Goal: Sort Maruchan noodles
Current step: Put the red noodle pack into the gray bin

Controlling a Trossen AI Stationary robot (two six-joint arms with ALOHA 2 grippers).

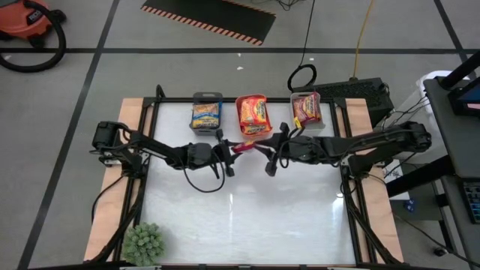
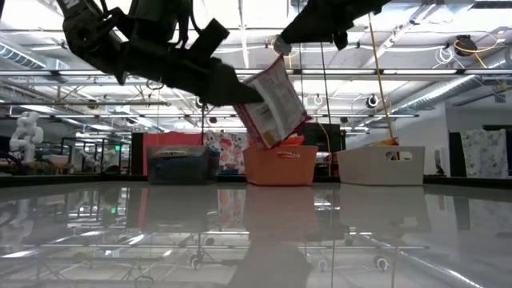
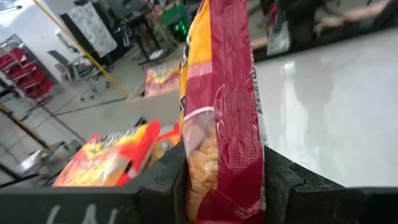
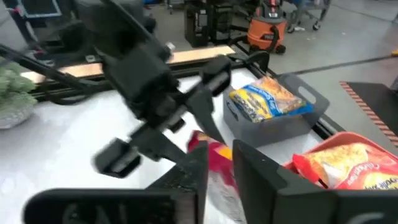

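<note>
A red-silver noodle packet [image 1: 244,148] hangs in the air above the middle of the table, between my two grippers. My left gripper [image 1: 227,156] comes at it from the table's left and is shut on it. My right gripper [image 1: 268,156] comes from the right and is shut on its other end. In the low view the packet [image 2: 274,104] is tilted, well clear of the tabletop. More packets lie in three bins at the far edge: blue-yellow ones [image 1: 206,114], orange ones [image 1: 253,114] and red ones [image 1: 305,107]. My left gripper pinches the packet between its two fingers [image 3: 166,183], holding the packet's edge [image 3: 221,186] edge-on. It reaches in level from the table's left, and the packet is lifted clear and tilted. My right gripper has the packet's red end [image 4: 216,157] between its two fingers [image 4: 252,171]. It comes from the table's right, slanting down, at the packet's upper corner [image 2: 278,64].
A grey bin [image 1: 206,96], an orange bin [image 1: 239,112] and a white bin [image 1: 321,112] stand in a row along the far edge. A small green plant [image 1: 142,244] sits at the near left corner. The wide white tabletop [image 1: 247,217] lies below the arms.
</note>
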